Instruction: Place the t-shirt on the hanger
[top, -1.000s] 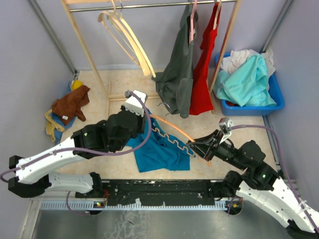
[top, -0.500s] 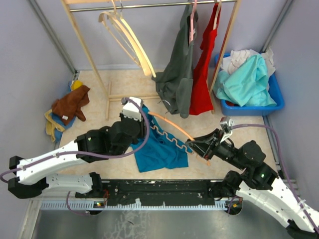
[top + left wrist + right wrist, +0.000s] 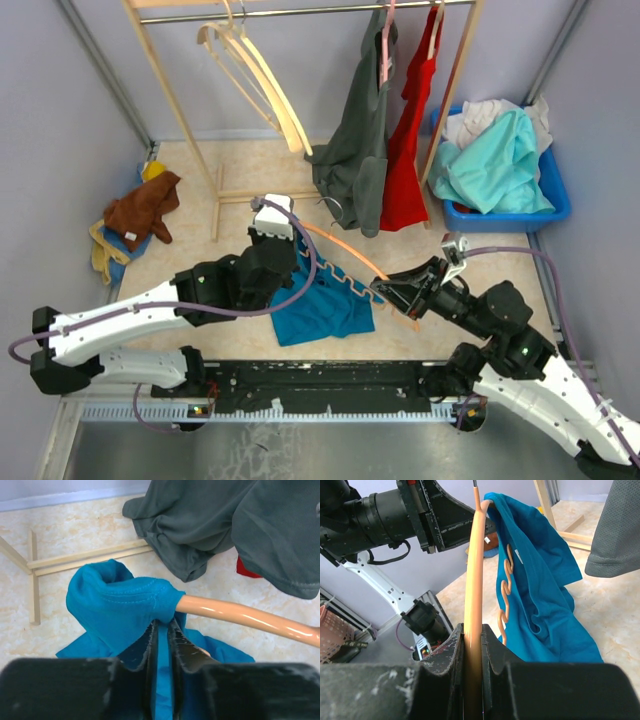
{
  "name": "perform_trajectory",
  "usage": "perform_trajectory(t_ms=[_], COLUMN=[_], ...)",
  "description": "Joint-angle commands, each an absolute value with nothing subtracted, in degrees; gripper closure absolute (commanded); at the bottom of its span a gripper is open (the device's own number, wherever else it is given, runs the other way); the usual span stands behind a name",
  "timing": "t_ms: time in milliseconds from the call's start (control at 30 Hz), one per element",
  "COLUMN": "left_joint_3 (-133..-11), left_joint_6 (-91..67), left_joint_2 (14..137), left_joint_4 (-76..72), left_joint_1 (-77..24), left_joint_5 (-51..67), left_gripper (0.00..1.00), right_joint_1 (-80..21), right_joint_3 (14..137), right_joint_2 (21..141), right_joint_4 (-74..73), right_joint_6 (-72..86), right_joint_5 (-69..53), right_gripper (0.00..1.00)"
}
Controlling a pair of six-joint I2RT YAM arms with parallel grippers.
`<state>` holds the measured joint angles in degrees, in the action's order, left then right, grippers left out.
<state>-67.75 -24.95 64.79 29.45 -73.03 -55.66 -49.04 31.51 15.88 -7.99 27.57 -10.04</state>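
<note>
The teal-blue t-shirt (image 3: 322, 308) hangs bunched from the orange hanger (image 3: 345, 250) above the floor, partly draped over its wavy bottom bar. My left gripper (image 3: 292, 258) is shut on a fold of the t-shirt (image 3: 120, 597) where the cloth wraps the end of the hanger's arm (image 3: 240, 616). My right gripper (image 3: 388, 293) is shut on the hanger's other arm (image 3: 475, 570) and holds it tilted. In the right wrist view the t-shirt (image 3: 540, 580) drapes beside the wavy bar (image 3: 506, 595). The hook's stem shows at the top; the hook itself is out of view.
A wooden clothes rack (image 3: 190, 150) carries cream hangers (image 3: 260, 75), a dark grey shirt (image 3: 355, 150) and a red garment (image 3: 408, 140). A blue bin (image 3: 553, 200) of aqua clothes stands at the right. A pile of brown and yellow cloths (image 3: 135, 215) lies at the left.
My left arm has moved down a little, keeping the pinched t-shirt cloth on the hanger's arm. My right gripper and the hanger have barely moved.
</note>
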Motion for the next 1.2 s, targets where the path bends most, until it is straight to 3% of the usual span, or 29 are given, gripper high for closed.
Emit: perform_trajectory(t_ms=[0,67,433,767,933,1167], left_joint_3=[-68.4,-68.8,-78.3,-86.7,-87.1,-97.2], left_joint_6=[-22.3,-21.8,-19.1,-24.7,-23.2,-20.6], left_joint_2=[65.0,65.1,66.6,69.1,68.7,74.0], left_joint_4=[25.1,25.1,28.0,40.4,37.9,39.2], left_joint_1=[-73.5,-73.5,-74.6,-75.4,-75.8,-78.1], left_joint_5=[-59.6,-59.7,-55.0,-54.6,-52.6,-50.2], left_gripper=[0.88,1.0,1.0,1.0,1.0,1.0], right_joint_1=[-49.5,-49.5,-49.5,-49.5,-49.5,-49.5], right_joint_3=[35.7,35.9,35.7,34.9,34.6,34.5], right_joint_2=[15.1,14.7,13.7,12.2,12.7,15.3], right_joint_4=[0.5,0.3,3.3,5.2,7.4,11.7], right_joint_6=[27.8,27.7,28.4,29.2,29.3,29.6], right_joint_5=[-9.9,-9.7,-9.2,-8.1,-7.9,-8.6], right_gripper=[1.0,1.0,1.0,1.0,1.0,1.0])
